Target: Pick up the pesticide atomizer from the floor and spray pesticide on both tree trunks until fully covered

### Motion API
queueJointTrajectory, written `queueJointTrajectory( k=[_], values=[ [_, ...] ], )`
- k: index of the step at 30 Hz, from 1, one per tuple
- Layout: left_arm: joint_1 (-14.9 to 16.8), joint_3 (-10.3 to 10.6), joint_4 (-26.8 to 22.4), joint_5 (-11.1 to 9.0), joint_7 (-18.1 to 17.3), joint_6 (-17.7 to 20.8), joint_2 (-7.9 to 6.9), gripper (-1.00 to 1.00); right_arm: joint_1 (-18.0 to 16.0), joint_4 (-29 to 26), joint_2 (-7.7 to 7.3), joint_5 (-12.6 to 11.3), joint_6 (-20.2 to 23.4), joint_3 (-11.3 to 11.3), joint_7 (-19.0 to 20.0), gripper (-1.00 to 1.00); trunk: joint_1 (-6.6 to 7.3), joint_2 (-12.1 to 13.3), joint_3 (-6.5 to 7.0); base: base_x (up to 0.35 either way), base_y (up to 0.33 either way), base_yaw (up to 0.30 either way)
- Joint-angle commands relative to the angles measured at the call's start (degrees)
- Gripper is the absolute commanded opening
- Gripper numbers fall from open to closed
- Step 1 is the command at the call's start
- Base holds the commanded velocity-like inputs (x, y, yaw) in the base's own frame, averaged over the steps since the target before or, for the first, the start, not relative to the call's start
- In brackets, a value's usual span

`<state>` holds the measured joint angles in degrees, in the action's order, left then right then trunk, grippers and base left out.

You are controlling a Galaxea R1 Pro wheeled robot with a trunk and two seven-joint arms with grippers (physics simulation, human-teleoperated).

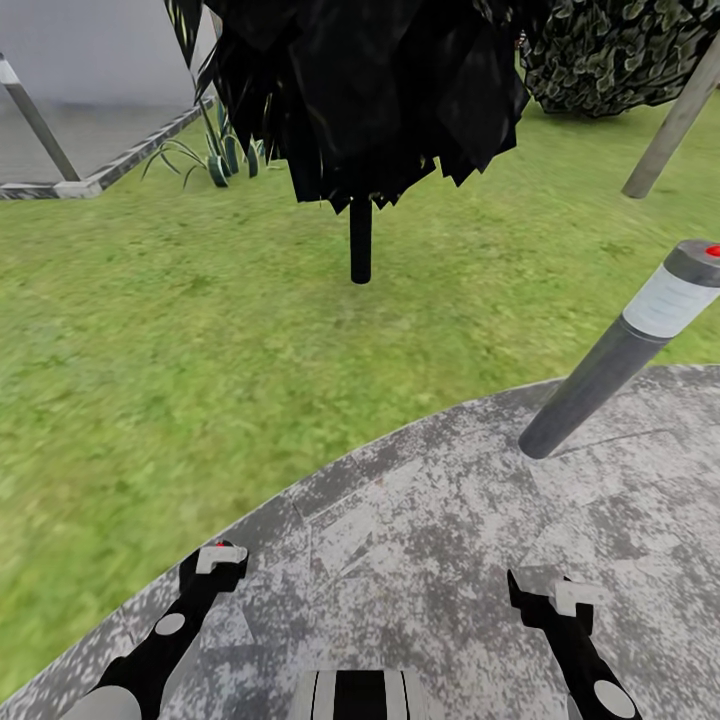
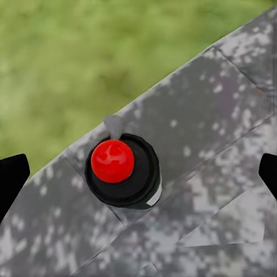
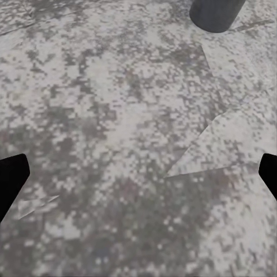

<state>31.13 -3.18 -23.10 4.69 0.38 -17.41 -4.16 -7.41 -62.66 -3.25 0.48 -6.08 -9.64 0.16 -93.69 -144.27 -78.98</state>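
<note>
Green lawn point(image 1: 200, 330) surrounds the round grey paved patch point(image 1: 430, 560) that we stand on, its curved edge running across the head view. Beyond it stands a black-leaved tree on a thin dark stem point(image 1: 360, 240), and a pale tree trunk point(image 1: 672, 125) leans at the far right. We see a grey post with a white band standing tilted near the patch's right-hand edge, ahead of our right gripper point(image 1: 545, 595) and well apart from it. Those jaws stand wide over bare paving. Our left gripper point(image 1: 215, 560) hangs near the patch's left edge, jaws wide; beneath it sits the black, red-topped pesticide atomizer.
</note>
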Motion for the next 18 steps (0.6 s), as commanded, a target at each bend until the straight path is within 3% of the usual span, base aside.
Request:
queueJointTrajectory(
  k=[1,12,18],
  values=[
    [0.0,-0.3,0.1,0.5,0.0,-0.4,0.03,1.0,0.0,0.0,0.0,0.0,-0.2,0.0,0.0,1.0,0.01,0.0,-0.09,0.0,0.0,0.0],
    [0.1,-0.4,0.1,0.4,0.2,-0.7,-0.08,1.0,0.0,0.0,0.0,0.0,-0.2,0.0,0.0,1.0,0.01,0.0,-0.57,0.0,0.0,0.0],
    [0.1,-0.4,0.2,0.2,0.2,-0.8,-0.14,1.0,0.0,0.1,0.0,0.0,-0.2,0.0,0.0,1.0,-0.09,-0.1,-1.51,0.0,0.0,0.009]
  ],
)
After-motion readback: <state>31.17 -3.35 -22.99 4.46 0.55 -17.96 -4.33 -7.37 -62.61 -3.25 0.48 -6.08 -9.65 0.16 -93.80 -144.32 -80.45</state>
